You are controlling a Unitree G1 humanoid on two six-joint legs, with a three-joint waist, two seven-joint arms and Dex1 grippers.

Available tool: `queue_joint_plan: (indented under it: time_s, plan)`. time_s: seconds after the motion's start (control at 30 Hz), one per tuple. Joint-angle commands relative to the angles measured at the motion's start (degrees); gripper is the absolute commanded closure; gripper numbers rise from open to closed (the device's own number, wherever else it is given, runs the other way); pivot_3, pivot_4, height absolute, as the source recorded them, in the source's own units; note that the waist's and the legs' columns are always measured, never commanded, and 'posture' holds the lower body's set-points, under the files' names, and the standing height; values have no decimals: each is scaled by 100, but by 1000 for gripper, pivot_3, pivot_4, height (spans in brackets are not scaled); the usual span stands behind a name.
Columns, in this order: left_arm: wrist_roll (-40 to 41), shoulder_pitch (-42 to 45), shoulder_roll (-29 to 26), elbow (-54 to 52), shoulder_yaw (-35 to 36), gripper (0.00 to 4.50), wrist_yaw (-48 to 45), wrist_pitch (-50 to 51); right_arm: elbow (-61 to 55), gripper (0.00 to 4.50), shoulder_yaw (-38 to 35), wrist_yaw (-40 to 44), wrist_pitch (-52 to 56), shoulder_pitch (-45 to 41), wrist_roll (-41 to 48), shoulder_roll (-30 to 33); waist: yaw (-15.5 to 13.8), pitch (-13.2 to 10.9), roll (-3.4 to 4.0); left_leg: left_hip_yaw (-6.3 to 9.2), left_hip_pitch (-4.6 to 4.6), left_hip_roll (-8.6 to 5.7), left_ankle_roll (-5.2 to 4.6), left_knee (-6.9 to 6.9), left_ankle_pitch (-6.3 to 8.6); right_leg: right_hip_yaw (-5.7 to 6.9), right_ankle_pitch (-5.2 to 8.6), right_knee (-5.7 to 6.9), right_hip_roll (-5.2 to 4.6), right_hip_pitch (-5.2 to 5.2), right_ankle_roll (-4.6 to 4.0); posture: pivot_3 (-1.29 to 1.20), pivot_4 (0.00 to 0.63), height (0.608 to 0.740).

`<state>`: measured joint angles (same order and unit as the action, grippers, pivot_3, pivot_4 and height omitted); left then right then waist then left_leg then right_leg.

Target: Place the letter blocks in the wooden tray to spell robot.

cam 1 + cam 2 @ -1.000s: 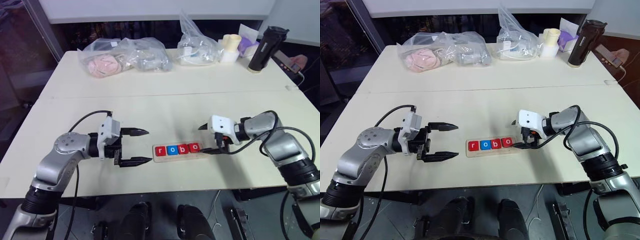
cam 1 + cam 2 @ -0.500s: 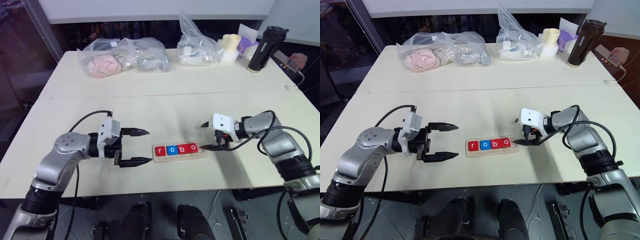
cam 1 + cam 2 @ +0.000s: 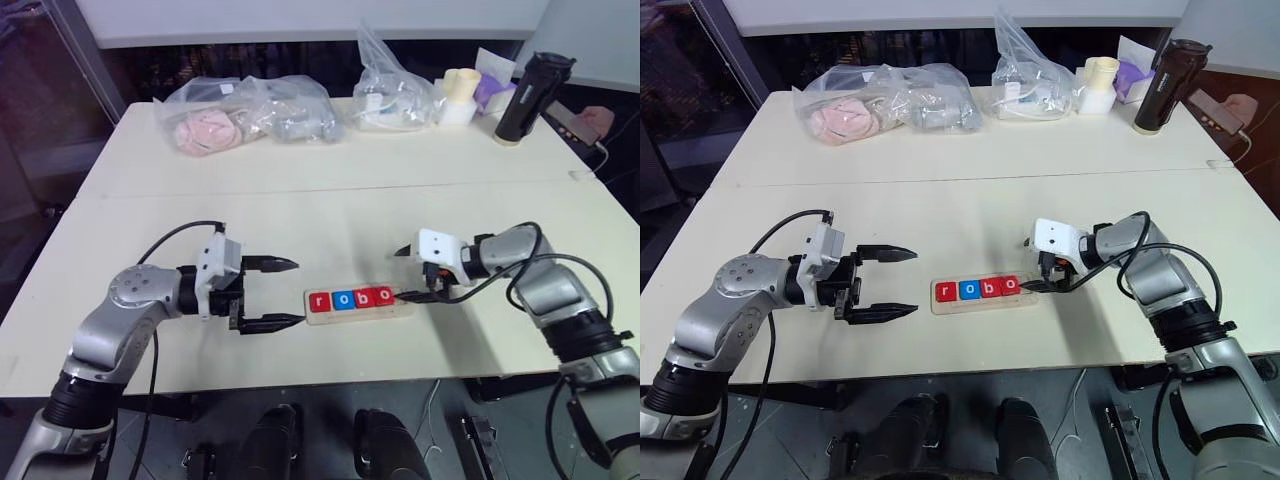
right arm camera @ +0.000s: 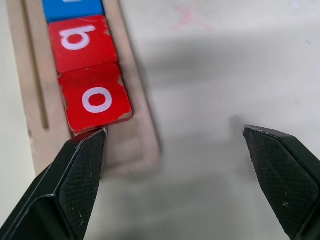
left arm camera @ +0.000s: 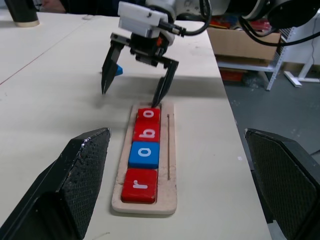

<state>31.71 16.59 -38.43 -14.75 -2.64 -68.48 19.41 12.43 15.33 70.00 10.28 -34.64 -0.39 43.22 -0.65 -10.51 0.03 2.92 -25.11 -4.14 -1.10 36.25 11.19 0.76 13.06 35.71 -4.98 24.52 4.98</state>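
Observation:
The wooden tray (image 3: 404, 304) lies near the table's front edge. Its recess holds letter blocks in a row: red r (image 3: 320, 302), blue o (image 3: 343, 300), red b (image 3: 364, 298) and red o (image 3: 385, 296). My right gripper (image 3: 403, 275) stands open at the tray's right end. One of its fingertips (image 4: 95, 137) is low in the recess, right against the red o (image 4: 97, 100). In the left wrist view a small blue piece (image 5: 118, 70) lies on the table behind the right gripper; its letter is hidden. My left gripper (image 3: 297, 292) hangs open and empty just left of the tray.
Clear plastic bags (image 3: 250, 110) with goods lie along the table's back, with a white roll (image 3: 460, 95) and a black bottle (image 3: 530, 95) at the back right. A person's hand (image 3: 597, 118) rests at the far right edge. The table's front edge runs just below the tray.
The right gripper has barely shifted at the tray's right end. The left arm has kept still, but the red b and red o have slid a little left in the tray.

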Motion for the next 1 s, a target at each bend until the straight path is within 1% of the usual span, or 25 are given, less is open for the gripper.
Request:
queue_joint_plan:
  time_s: [0.03,0.27,0.4,0.47,0.57,0.7,0.83,0.93,1.0]
  plan:
    - [63,27,-17,-172,92,0,22,-19,-245,23,-6,20,-3,-123,14,-66,-4,0,0,0,0,0,0,0,0,0,0,1,0,0,0,0,150,738]
    - [63,-4,-25,-188,106,0,36,-26,-284,23,-31,42,27,-154,-19,-113,-3,0,0,0,3,0,2,2,-1,0,0,10,0,0,0,0,150,738]
    - [58,6,6,-189,81,0,63,-26,-314,23,-83,23,-13,-92,-64,-16,-1,0,0,0,5,0,3,3,-1,-1,1,14,0,0,-1,0,150,738]
    - [65,9,23,-196,76,0,75,-25,-290,23,-212,-31,-9,-105,-77,122,-6,0,0,0,5,0,3,3,-2,-1,1,17,0,0,-1,0,150,738]
    - [56,6,33,-187,65,0,59,-47,-333,23,-670,-236,324,-224,145,290,-10,0,0,-2,5,-1,4,4,-2,-1,1,17,-1,1,-1,0,150,738]
    - [31,33,55,-134,45,0,35,-86,-378,23,-1152,-973,1045,-343,205,184,9,0,0,-3,5,0,4,3,-2,-5,1,20,-1,3,-2,0,150,738]
    - [14,78,89,-85,31,0,18,-106,-571,23,-1472,-2010,1962,-306,68,-89,-1,0,0,-2,8,1,5,0,-2,-6,2,25,-1,5,-3,0,150,738]
    - [-24,102,123,-29,4,0,-7,-148,-971,23,-1862,-2995,3386,-280,83,-569,0,0,0,-4,8,1,5,0,-3,-8,2,26,-2,6,-4,0,150,738]
    - [-42,134,147,13,-7,0,-25,-173,-1390,23,-2110,-3398,4294,-213,197,-861,-3,1,1,-4,8,0,5,0,-3,-10,2,28,-2,8,-4,0,150,738]
